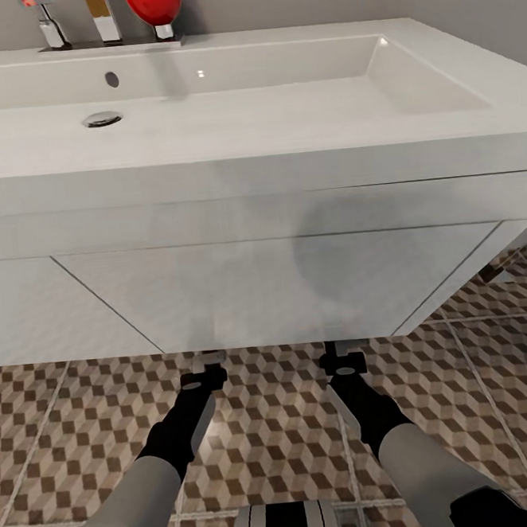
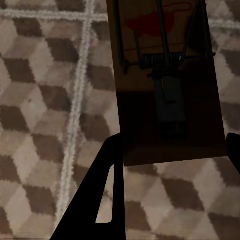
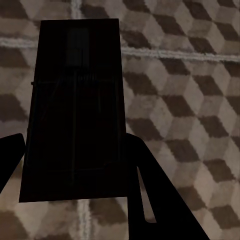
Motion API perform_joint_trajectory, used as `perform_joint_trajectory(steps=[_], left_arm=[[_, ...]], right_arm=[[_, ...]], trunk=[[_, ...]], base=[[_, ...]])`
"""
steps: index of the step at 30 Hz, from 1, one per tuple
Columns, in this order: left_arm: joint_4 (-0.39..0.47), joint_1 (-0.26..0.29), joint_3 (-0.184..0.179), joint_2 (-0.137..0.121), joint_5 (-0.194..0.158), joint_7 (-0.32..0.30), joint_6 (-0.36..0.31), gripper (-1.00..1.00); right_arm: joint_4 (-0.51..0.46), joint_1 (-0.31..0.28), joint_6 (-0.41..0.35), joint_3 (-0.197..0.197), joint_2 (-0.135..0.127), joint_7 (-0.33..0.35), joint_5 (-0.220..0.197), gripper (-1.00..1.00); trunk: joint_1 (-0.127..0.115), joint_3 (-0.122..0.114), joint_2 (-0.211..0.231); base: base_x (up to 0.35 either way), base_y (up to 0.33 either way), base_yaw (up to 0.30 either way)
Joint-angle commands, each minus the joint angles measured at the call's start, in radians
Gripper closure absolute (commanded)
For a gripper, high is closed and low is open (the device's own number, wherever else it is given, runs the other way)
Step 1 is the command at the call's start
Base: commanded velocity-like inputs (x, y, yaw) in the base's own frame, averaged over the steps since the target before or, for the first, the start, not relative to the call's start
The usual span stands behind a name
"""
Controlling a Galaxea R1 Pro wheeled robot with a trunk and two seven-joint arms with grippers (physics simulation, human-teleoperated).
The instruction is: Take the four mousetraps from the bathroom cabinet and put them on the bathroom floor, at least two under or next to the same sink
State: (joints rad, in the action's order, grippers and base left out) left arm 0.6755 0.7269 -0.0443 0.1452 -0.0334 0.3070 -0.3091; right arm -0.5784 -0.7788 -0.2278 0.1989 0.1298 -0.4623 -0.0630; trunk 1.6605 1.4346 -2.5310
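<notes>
Both arms reach forward and down to the front edge of the white vanity (image 1: 258, 288) that hangs under the wide white sink (image 1: 300, 132). My left gripper (image 2: 175, 145) is shut on a brown mousetrap (image 2: 165, 75) with a wire spring and a red mark, held over the cube-patterned bathroom floor (image 2: 45, 125). A second mousetrap (image 3: 75, 110), dark in shadow, is clamped in my shut right gripper (image 3: 75, 142) above the same tiles (image 3: 180, 100). In the head view the fingers of both hands are hidden under the vanity. The cabinet is in view.
Chrome tap parts (image 1: 102, 22) and a red object (image 1: 153, 1) stand on the sink's back ledge. A small brown thing (image 1: 492, 274) lies on the floor (image 1: 270, 431) by the vanity's right corner. The robot's base (image 1: 286, 525) shows at the bottom edge.
</notes>
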Motion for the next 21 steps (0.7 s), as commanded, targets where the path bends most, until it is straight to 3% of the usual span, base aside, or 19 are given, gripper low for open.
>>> perform_joint_trajectory(steps=[1,21], left_arm=[[0.001,0.000,-0.004,0.000,-0.002,0.013,-0.006,1.00],[0.003,0.000,-0.002,-0.002,-0.003,0.027,-0.004,1.00]], right_arm=[[-0.001,0.000,-0.005,0.007,-0.001,-0.009,-0.009,1.00],[-0.001,0.000,-0.003,0.007,-0.002,-0.004,-0.008,1.00]], trunk=[[0.000,0.001,0.000],[0.000,0.001,0.000]], base=[[0.000,0.000,0.000],[0.031,0.000,0.000]])
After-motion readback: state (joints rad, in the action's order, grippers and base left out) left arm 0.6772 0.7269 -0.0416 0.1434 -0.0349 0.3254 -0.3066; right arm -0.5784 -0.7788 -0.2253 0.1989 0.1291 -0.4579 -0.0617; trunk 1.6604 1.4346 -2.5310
